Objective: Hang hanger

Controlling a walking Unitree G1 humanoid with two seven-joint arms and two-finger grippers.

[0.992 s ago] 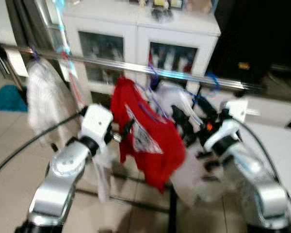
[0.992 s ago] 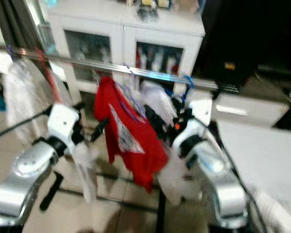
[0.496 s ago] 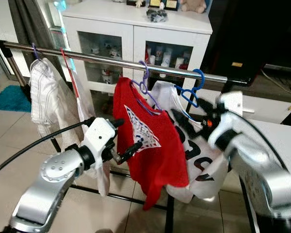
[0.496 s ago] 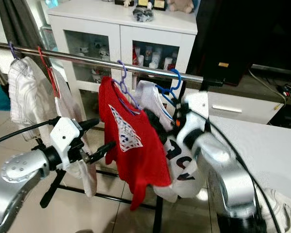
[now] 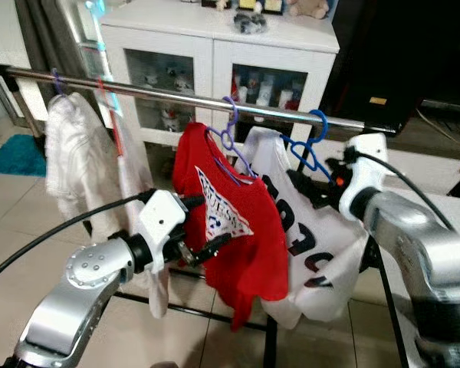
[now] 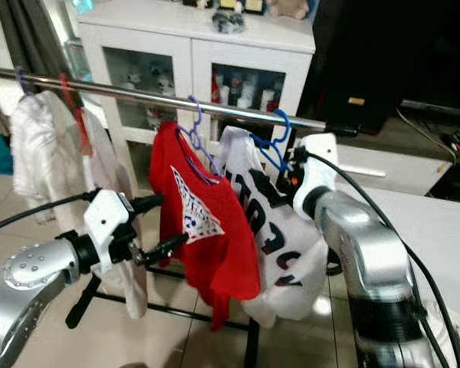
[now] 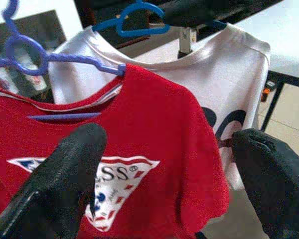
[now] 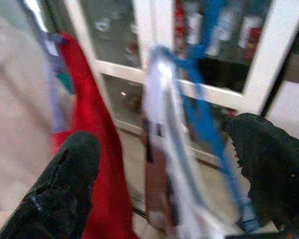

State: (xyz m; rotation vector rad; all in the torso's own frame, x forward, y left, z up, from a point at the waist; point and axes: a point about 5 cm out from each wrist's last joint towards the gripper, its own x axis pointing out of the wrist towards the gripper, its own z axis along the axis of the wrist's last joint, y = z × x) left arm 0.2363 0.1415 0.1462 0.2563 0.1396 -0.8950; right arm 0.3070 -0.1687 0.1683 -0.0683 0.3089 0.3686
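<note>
Rail (image 5: pixel 176 96) runs left to right across the scene, in front of a white cabinet (image 5: pixel 215 57) with glass doors. Blue hanger (image 5: pixel 310 149) sits hooked on the rail toward its right end, carrying a white T-shirt (image 5: pixel 314 253) with black lettering. Just left of it, a purple hanger (image 5: pixel 231 136) on the same rail holds a red T-shirt (image 5: pixel 238 222) with a printed logo; the two shirts overlap. Further left hang a pale garment (image 5: pixel 69 165) and a red hanger (image 5: pixel 111 115). Right gripper (image 5: pixel 322 180) is up beside the blue hanger, just below the rail; right wrist view shows its fingers (image 8: pixel 65 194) spread wide with the hanger and shirt collar in the gap, nothing clamped. Left gripper (image 5: pixel 207 226) sits lower and nearer, pointed at the red shirt's front; left wrist view shows its fingers (image 7: pixel 65 179) wide apart, holding nothing. Tiled floor (image 5: pixel 31 230) below, teal mat (image 5: pixel 15 153) at far left.
</note>
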